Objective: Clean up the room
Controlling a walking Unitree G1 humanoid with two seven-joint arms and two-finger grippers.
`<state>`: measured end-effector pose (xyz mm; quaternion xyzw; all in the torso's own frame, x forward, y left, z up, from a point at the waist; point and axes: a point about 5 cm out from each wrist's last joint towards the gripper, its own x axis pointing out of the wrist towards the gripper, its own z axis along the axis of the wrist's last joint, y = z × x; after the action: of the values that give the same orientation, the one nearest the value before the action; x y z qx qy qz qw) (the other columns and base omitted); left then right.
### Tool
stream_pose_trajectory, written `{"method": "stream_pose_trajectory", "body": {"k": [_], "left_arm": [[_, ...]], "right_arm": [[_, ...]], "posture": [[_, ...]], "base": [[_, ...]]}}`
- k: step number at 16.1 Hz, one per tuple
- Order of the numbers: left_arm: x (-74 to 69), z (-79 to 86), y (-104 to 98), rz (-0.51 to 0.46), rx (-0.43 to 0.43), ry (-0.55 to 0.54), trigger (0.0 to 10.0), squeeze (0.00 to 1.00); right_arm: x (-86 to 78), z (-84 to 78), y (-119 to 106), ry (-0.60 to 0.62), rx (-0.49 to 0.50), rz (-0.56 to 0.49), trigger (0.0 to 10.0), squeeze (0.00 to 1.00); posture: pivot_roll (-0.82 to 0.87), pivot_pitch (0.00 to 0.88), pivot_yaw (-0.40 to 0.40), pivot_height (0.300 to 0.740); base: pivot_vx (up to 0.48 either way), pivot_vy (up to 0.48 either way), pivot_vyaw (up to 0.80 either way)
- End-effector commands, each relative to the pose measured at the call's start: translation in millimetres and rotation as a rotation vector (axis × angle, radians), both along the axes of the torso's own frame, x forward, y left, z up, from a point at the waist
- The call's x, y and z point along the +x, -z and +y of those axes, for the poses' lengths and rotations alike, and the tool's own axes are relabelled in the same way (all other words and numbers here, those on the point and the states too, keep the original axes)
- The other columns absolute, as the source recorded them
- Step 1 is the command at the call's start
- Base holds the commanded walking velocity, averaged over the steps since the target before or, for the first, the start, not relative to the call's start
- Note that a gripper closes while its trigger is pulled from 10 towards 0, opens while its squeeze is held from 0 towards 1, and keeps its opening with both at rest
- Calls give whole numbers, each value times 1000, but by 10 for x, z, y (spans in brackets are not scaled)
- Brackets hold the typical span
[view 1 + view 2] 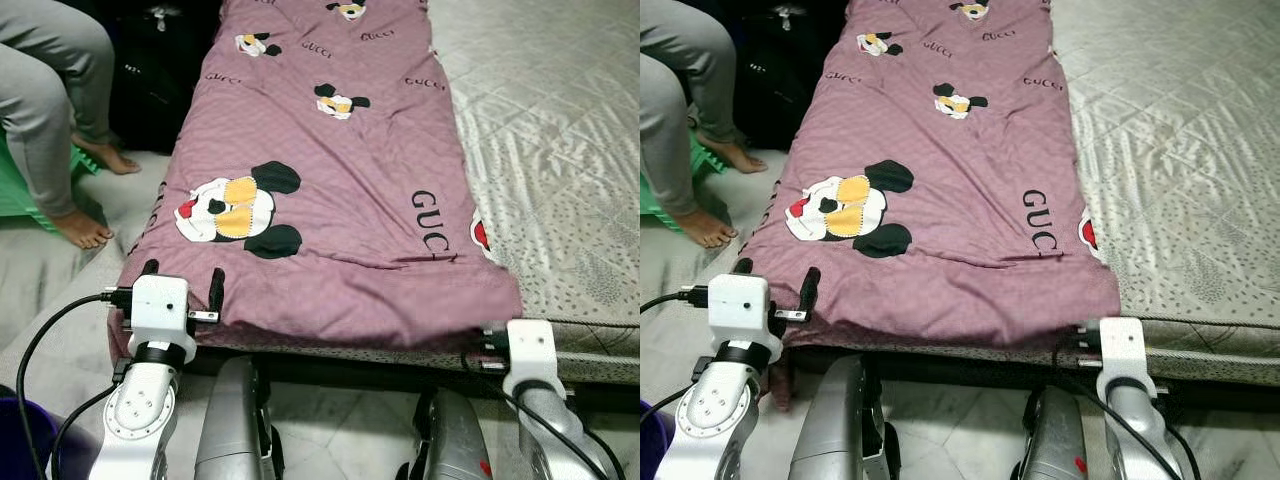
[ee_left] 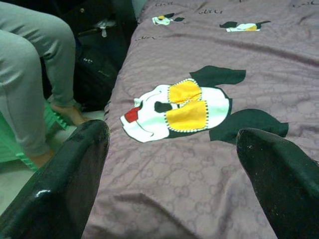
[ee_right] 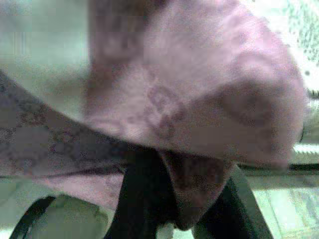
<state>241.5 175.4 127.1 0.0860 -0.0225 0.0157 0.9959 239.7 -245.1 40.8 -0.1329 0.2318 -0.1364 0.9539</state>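
"GUCCI" lettering repeats across mauve blanket [image 1: 340, 170] pinched by right end effector [image 3: 174, 209].

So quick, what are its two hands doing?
Left end effector: open, at the blanket's near left corner.
Right end effector: closed on the blanket's near right corner.

Both my arms are stretched forward. Left gripper [image 1: 183, 282] has its fingers [image 2: 65, 184] spread wide apart, right gripper [image 3: 187, 204] is pinched on purple cloth.
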Motion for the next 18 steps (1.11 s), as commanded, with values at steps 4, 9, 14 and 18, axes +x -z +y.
{"method": "stream_pose_trajectory", "body": {"k": [4,9,14,18], "left_arm": [[14,45,52,24,-3,-20,10000,0],[46,30,65,26,-6,-14,10000,0],[87,15,93,39,-6,-5,10000,0],[100,6,106,40,-16,8,10000,0]], "right_arm": [[-224,-119,93,-1,-58,129,0,0],[-414,-219,146,3,-85,216,118,0],[-419,-380,51,48,-155,164,10000,1000],[-376,-601,-178,111,-226,55,10000,1000]], "posture": [[52,171,45,553],[36,159,45,553],[27,145,43,553],[9,141,51,553]], "base": [[0,0,0],[0,0,0],[0,0,0],[0,0,0]]}}
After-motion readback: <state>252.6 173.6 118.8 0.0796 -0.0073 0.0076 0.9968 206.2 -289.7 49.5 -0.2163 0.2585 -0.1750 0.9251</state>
